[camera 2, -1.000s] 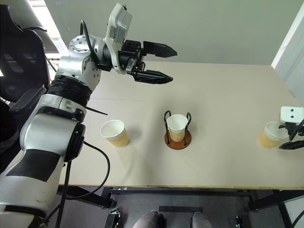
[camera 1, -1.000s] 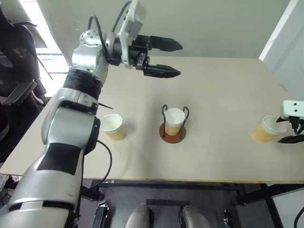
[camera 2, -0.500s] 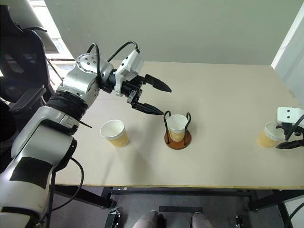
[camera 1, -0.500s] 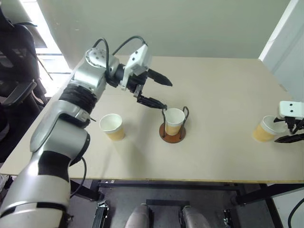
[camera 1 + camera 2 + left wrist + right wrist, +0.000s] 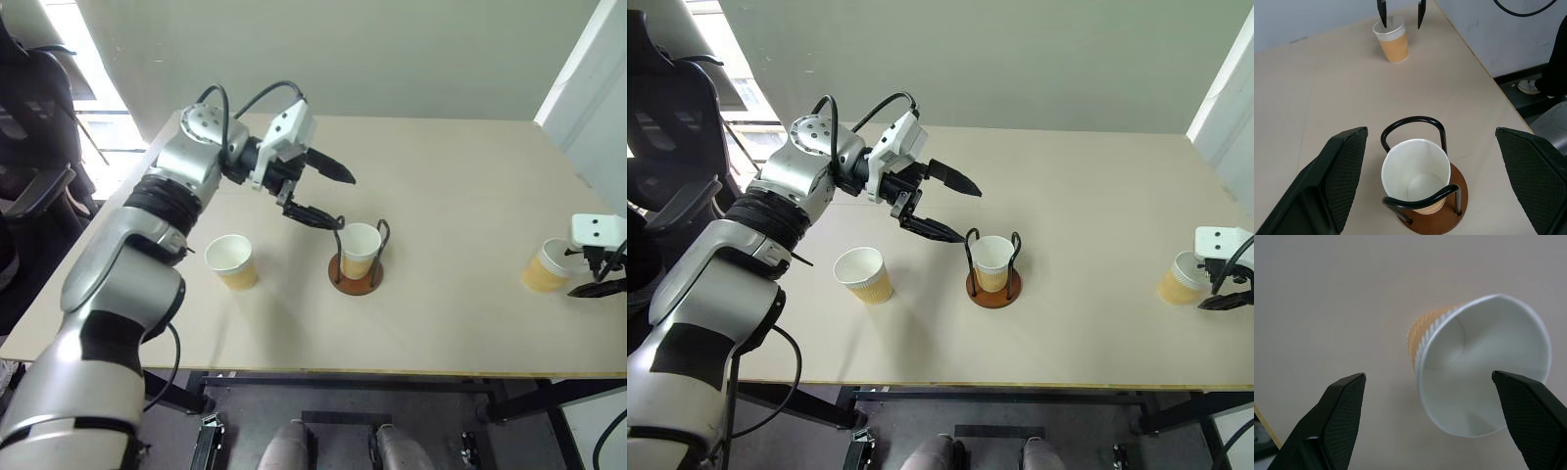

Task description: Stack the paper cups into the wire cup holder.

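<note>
Left wrist view | no readable writing on paper cups (image 5: 1414, 178) | left end effector (image 5: 326, 197) agape | right end effector (image 5: 1435, 418) agape

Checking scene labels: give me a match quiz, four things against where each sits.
Things:
1. cup in the wire cup holder
2. left cup
3. right cup
4. left gripper

Places:
A. beneath the open right gripper
B. standing free on the table, left of the holder
C. between two wire loops
D. above the table, jaws open beside the holder

Pairs: 1-C, 2-B, 3-A, 4-D
</note>
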